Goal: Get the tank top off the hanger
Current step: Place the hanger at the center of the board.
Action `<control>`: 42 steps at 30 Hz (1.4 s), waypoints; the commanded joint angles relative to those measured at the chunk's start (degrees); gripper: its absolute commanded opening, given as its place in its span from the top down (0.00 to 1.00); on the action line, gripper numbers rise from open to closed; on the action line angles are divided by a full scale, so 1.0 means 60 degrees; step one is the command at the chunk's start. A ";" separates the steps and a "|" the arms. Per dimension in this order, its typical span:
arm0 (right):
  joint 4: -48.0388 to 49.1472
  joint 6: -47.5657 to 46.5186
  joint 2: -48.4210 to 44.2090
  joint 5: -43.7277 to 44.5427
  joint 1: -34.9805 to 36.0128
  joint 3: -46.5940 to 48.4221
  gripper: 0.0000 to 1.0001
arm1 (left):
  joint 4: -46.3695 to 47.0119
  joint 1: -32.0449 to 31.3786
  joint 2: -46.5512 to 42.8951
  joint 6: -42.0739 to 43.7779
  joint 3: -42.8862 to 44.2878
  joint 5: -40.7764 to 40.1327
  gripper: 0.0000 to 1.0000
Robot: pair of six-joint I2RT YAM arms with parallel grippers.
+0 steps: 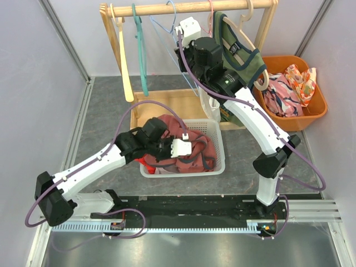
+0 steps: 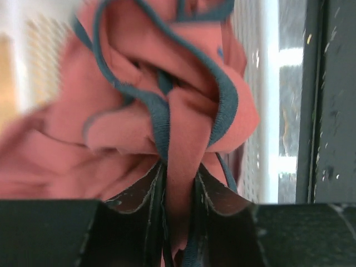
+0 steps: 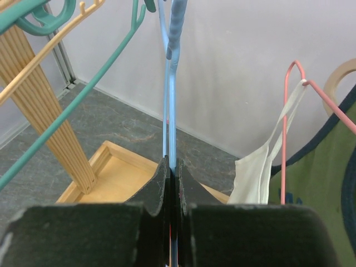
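Note:
A salmon-red tank top [image 1: 183, 146] with dark blue trim lies bunched in the white mesh basket [image 1: 219, 146]. My left gripper [image 1: 177, 149] is shut on a fold of it; the left wrist view shows the cloth [image 2: 183, 111] pinched between the fingers [image 2: 139, 192]. My right gripper [image 1: 192, 47] is up at the wooden rail, shut on the thin blue hanger [image 3: 171, 83], which is bare. A white tank top [image 3: 261, 167] hangs on a pink hanger [image 3: 285, 128], and a green tank top [image 1: 239, 53] hangs on a wooden hanger.
A teal hanger [image 1: 142, 55] and a cream hanger [image 1: 123, 55] hang bare on the wooden rack [image 1: 183, 8]. The rack's wooden base tray [image 1: 167, 100] sits behind the basket. An orange bin [image 1: 314, 108] with patterned clothes stands at the right.

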 commanded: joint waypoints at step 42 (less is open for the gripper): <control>0.1308 0.1116 -0.4138 -0.1848 0.0524 -0.3973 0.05 | -0.0219 0.0051 -0.3229 -0.0464 0.1614 -0.1892 0.01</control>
